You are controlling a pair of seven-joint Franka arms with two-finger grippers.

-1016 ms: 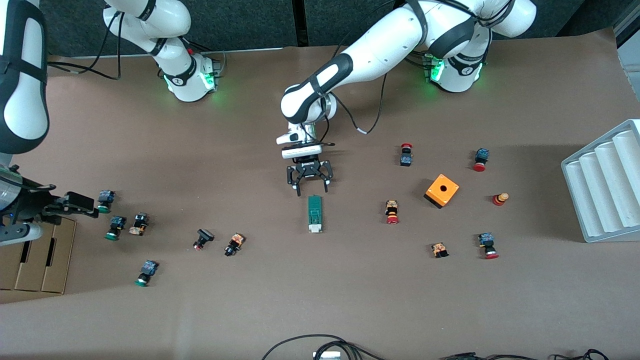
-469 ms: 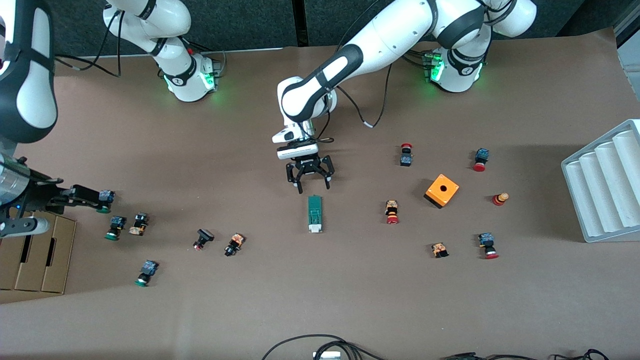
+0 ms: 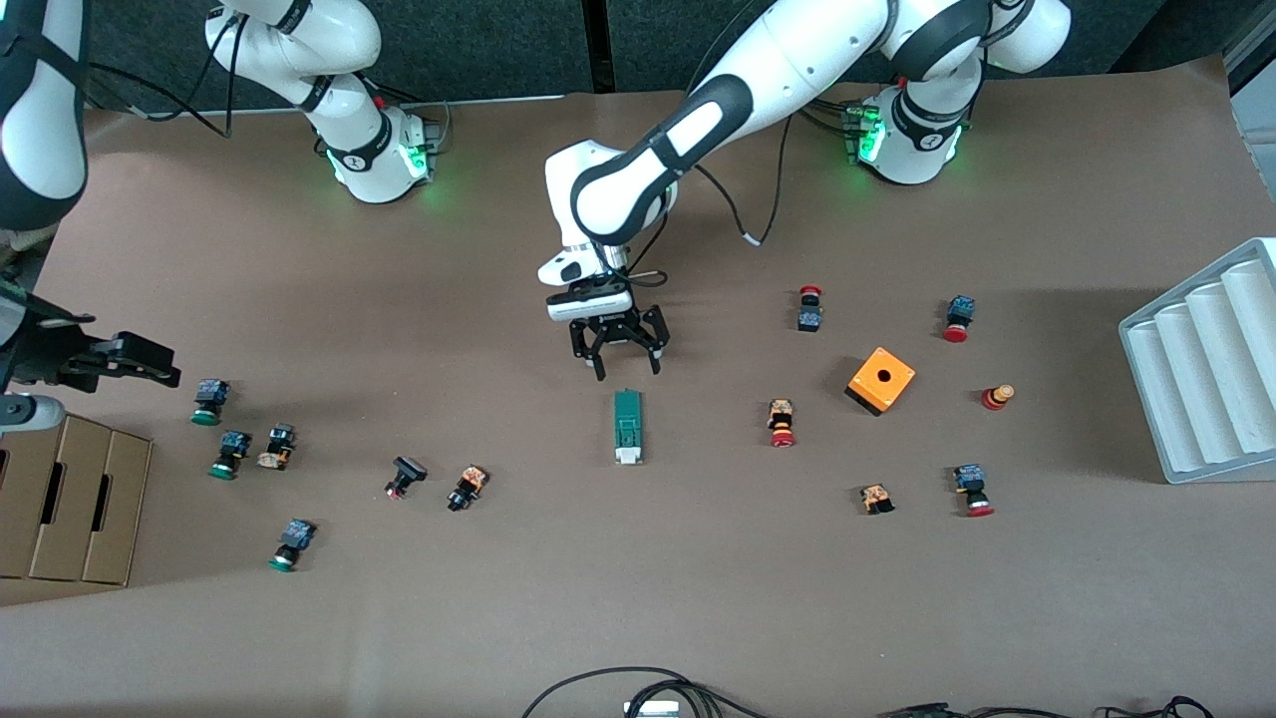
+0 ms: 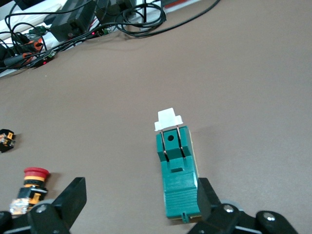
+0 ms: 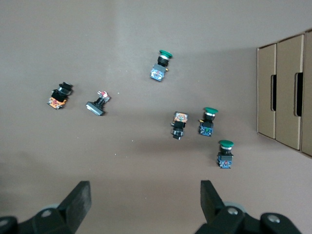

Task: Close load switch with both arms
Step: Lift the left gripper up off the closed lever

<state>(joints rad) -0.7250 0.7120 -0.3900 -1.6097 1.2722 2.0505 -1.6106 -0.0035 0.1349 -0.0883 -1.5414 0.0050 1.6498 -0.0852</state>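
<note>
The load switch (image 3: 628, 427) lies mid-table, a narrow green block whose white sliding piece sticks out at the end nearer the front camera. My left gripper (image 3: 627, 371) hovers open over the switch's green end. In the left wrist view the load switch (image 4: 176, 168) sits beside one finger (image 4: 205, 197) of the left gripper (image 4: 140, 200), off-centre between the jaws, not clamped. My right gripper (image 3: 159, 364) hangs open over the right arm's end of the table, above several green push buttons (image 5: 209, 122). Nothing lies between the fingers of the right gripper (image 5: 145, 195).
Push buttons lie scattered at both ends of the table. An orange box with a hole (image 3: 881, 380) and a white ribbed rack (image 3: 1206, 369) sit toward the left arm's end. A cardboard box (image 3: 70, 499) is below the right gripper. Cables (image 3: 638, 688) lie at the front edge.
The right gripper has drawn back from the green buttons toward the table's edge. The left arm's elbow has swung, while its gripper has barely shifted over the switch.
</note>
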